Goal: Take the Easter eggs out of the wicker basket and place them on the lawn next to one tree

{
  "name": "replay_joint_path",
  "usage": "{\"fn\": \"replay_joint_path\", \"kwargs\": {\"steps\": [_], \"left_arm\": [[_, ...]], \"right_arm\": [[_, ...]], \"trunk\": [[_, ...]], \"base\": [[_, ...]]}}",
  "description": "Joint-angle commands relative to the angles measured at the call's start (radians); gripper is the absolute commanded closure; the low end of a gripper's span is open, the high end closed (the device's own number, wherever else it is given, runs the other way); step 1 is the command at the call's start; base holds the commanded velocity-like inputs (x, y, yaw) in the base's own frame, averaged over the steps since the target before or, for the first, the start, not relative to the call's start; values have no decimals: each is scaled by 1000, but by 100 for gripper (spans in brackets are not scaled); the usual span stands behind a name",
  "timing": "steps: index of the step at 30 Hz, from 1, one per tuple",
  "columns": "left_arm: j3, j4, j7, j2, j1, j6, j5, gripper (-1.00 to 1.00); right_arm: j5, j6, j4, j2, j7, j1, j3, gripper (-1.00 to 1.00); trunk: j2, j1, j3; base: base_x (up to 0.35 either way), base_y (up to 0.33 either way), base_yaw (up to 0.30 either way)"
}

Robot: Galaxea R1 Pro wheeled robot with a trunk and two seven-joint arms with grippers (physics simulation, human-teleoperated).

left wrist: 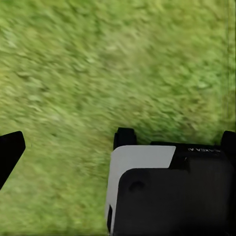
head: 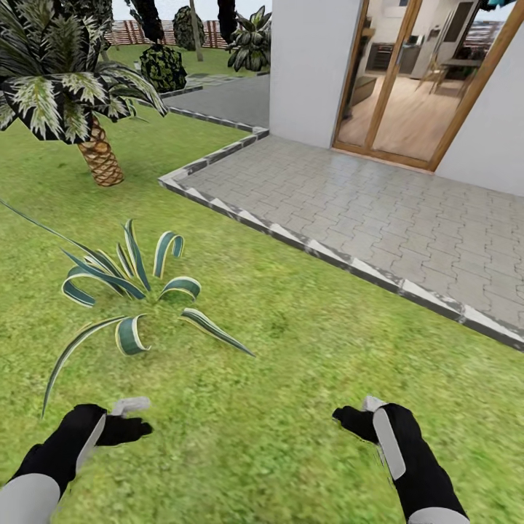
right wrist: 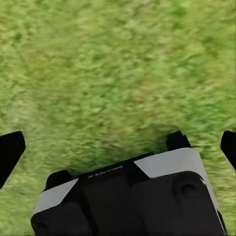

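Note:
The Easter eggs and the wicker basket are out of view. The lawn (head: 291,364) spreads bright green under both arms. My left gripper (head: 135,423) hangs low at the near left and my right gripper (head: 356,418) at the near right, both over bare grass. In the left wrist view the left gripper (left wrist: 118,147) has its black fingertips (left wrist: 10,152) wide apart with only grass between them. The right gripper (right wrist: 118,147) is spread the same way, its fingertips (right wrist: 10,152) holding nothing. Far at the back stands a slender pale trunk (head: 195,29), too small to identify as the tree.
A striped agave-like plant (head: 131,291) grows just ahead of the left arm. A small palm (head: 98,156) with a scaly brown trunk stands at the far left. A paved patio (head: 378,218) with a stone kerb (head: 320,251) runs along the right, leading to a glass door (head: 407,80).

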Motion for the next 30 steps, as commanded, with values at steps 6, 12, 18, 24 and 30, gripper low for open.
{"fn": "replay_joint_path", "kwargs": {"steps": [6, 12, 18, 24, 30], "left_arm": [[75, -71, -267, 93, 5, 56, -1, -100], [202, -83, -509, 144, 10, 53, -4, -100], [248, -84, -610, 153, 11, 47, -3, -100], [307, -84, -682, 154, 12, 44, -6, -100], [322, -84, -687, 154, 13, 43, -8, -100]], "right_arm": [[-55, 77, -148, -2, -7, 27, -75, -100], [-60, 85, -260, -2, 27, 82, -185, -100], [-59, 86, -285, -2, 161, 92, -329, -100], [-60, 85, -280, -2, 247, 93, -439, -100], [-60, 77, -277, -2, 279, 94, -466, -100]], "trunk": [[-2, 1, -2], [-2, 1, -2], [-2, 1, -2], [-2, 1, -2], [-2, 1, -2]], "base": [[0, 0, 0], [0, 0, 0], [0, 0, 0], [32, 0, 0], [219, -44, 0]]}}
